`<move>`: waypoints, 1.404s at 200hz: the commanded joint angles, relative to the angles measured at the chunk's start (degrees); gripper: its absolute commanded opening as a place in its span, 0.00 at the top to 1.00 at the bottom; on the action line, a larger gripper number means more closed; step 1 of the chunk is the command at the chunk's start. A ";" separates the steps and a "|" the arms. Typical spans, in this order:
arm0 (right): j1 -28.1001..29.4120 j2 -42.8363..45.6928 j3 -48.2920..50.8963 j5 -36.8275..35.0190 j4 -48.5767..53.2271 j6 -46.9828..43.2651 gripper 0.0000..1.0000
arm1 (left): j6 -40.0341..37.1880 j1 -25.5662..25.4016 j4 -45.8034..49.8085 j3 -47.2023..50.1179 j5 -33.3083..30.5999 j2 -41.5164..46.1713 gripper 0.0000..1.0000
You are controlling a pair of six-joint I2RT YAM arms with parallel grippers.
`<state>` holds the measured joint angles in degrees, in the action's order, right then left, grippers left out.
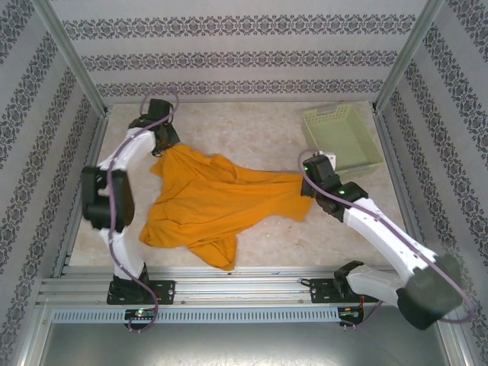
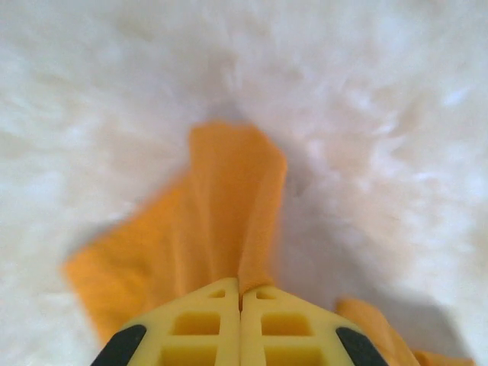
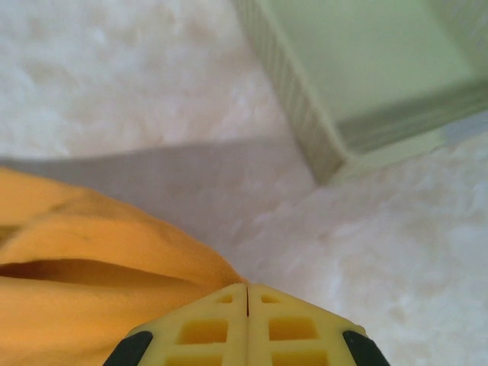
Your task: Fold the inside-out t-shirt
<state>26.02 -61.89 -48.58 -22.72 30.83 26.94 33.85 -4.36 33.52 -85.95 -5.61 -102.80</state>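
Note:
The inside-out t-shirt (image 1: pixel 210 202) is plain orange-yellow cloth, crumpled across the middle of the table and stretched between both arms. My left gripper (image 1: pixel 166 146) is shut on its far left edge. In the left wrist view the yellow jaws of the left gripper (image 2: pixel 242 288) meet, and a fold of the t-shirt (image 2: pixel 221 206) runs up out of them. My right gripper (image 1: pixel 308 185) is shut on the shirt's right end. In the right wrist view the right gripper (image 3: pixel 247 290) pinches the t-shirt (image 3: pixel 84 282), which spreads to the left.
A pale green basket (image 1: pixel 341 137) stands at the back right, close behind the right gripper; its corner (image 3: pixel 335 107) appears in the right wrist view. Patterned walls and metal posts enclose the table. A metal rail (image 1: pixel 244 290) runs along the near edge.

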 commanded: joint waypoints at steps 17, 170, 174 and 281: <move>-1.36 8.73 1.24 -4.06 3.79 -0.69 1.00 | 6.43 0.68 -6.95 21.59 -10.79 28.80 1.00; -2.35 9.30 15.69 7.70 7.40 14.29 0.64 | 8.51 2.20 -3.71 53.43 -1.48 50.22 0.51; -2.11 9.10 15.08 7.32 7.36 13.73 0.62 | 8.06 2.24 -3.66 52.73 -1.72 50.07 0.49; 5.27 -10.58 8.67 7.74 0.90 11.16 0.45 | 3.37 1.17 -11.11 43.77 8.23 26.76 0.46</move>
<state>30.02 -69.58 -39.11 -15.44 33.54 37.32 39.07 -2.87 25.43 -40.45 -1.58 -73.52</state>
